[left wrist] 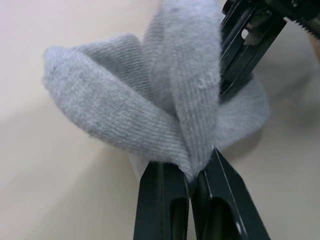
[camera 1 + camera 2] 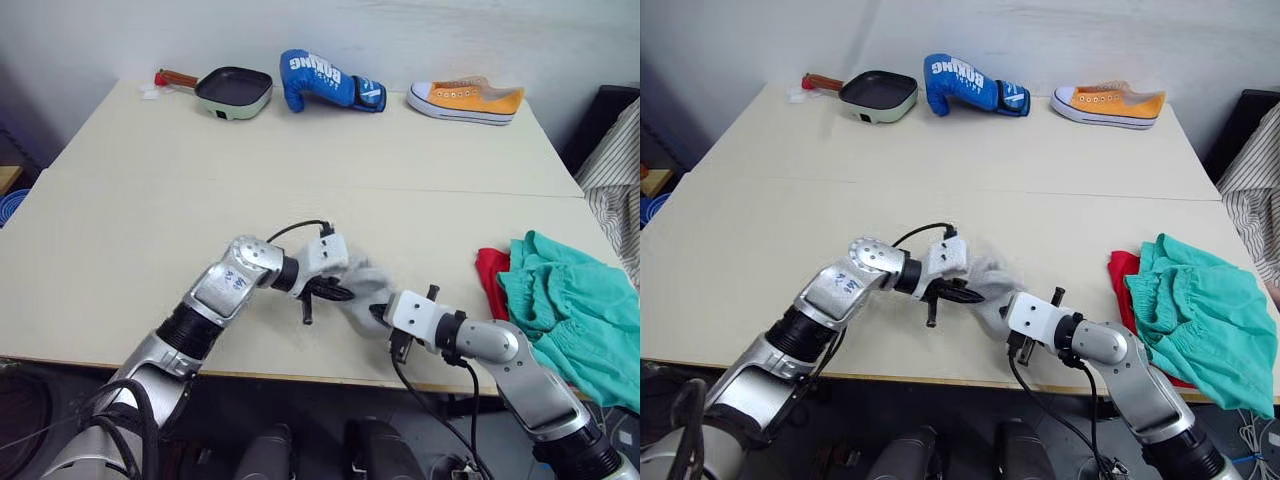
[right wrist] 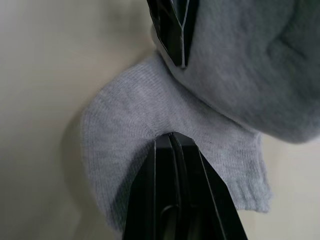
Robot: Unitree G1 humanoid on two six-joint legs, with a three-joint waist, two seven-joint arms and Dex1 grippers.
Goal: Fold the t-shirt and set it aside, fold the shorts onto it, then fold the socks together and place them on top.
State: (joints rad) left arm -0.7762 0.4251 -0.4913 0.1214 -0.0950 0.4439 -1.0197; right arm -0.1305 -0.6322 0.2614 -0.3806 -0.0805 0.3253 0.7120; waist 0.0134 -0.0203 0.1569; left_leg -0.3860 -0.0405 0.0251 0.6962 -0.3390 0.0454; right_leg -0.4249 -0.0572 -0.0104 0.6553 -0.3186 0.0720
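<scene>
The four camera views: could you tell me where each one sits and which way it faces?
Left and right eye views: on the head, looking forward and down over both arms, the table and the socks.
Left wrist view: along the left gripper, shut on the socks.
Right wrist view: along the right gripper, also pinching them.
All share the socks.

A pale beige table (image 2: 150, 230) carries a frying pan (image 2: 233, 91), a blue boxing glove (image 2: 328, 81) and a yellow sneaker (image 2: 466, 101) far beyond the jaws. Grey socks (image 2: 362, 290) lie between the jaws. Teal shorts (image 2: 575, 310) cover a red t-shirt (image 2: 490, 275) off to the right.
</scene>
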